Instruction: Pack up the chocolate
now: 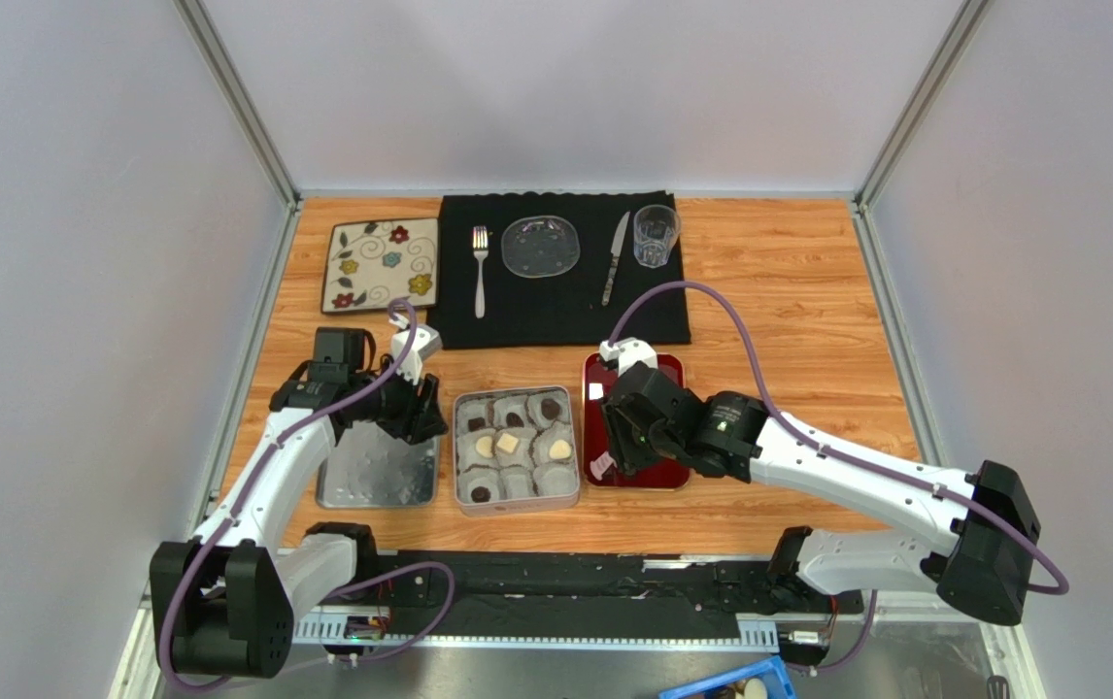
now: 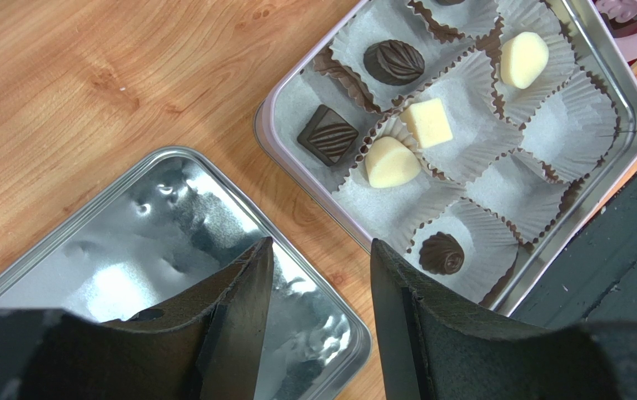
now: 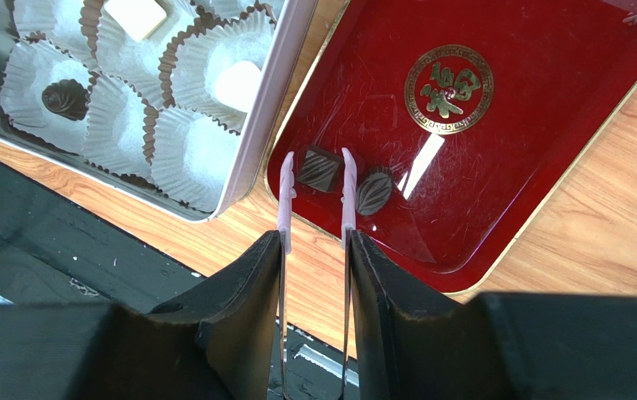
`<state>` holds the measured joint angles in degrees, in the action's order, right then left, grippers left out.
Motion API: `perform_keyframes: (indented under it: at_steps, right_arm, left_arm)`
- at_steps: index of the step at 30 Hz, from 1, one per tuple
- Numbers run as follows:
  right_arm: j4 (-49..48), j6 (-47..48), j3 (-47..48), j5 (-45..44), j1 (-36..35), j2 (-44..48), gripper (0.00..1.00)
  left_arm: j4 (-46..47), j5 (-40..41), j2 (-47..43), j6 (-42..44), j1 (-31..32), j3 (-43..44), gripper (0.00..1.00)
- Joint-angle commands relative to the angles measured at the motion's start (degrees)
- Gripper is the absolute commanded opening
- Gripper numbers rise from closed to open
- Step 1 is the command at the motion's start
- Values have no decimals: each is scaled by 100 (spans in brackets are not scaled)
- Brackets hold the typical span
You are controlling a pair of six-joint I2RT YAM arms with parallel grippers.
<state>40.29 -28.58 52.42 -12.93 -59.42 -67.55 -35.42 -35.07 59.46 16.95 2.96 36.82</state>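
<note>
Wood table (image 1: pixel 811 291), tongs (image 3: pixel 286 193) straddling chocolate (image 3: pixel 320 169), wrist-view only

An open tin (image 2: pixel 632 93) lined with white paper cups (image 2: pixel 568 125) is seen on a wooden table (image 2: pixel 88 83), with dark and cream chocolates (image 2: pixel 393 61) set in several cups. A shiny lid (image 2: pixel 155 225) is laid just beside it, and the left gripper (image 2: pixel 320 250) is held above the lid's corner, jaws apart

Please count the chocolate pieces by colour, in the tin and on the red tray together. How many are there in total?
Dark brown pieces: 6 (4 in the tin, 2 on the red tray)
Cream-white pieces: 3 (all in the tin)
Total: 9
</note>
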Motion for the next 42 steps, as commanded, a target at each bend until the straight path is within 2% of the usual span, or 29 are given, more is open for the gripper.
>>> perform_keyframes:
  at_steps: [1, 7, 12, 18, 27, 32, 42]
  right_arm:
    - [-276, -69, -13, 1, 18, -4, 38]
    - [-303, -69, -13, 36, 18, -65, 36]
    - [-294, -25, 31, 27, 18, -127, 26]
    - [-75, 89, 303, -113, 27, -66, 18]
    - [559, 511, 1717, -264, 27, 93, 15]
    - [304, 494, 1956, 176, -70, -56, 15]
    - [-188, 353, 2009, 423, -676, -794, 15]
  left_arm:
    - [9, -105, -110, 98, -24, 194, 55]
    - [9, -105, -110, 98, -24, 194, 55]
    - [0, -79, -137, 116, -24, 177, 55]
    - [0, -96, -145, 133, -24, 185, 55]
    - [18, -149, -128, 89, -24, 168, 55]
    - [26, -193, -119, 72, -24, 150, 55]
    - [9, -211, -110, 72, -24, 203, 55]
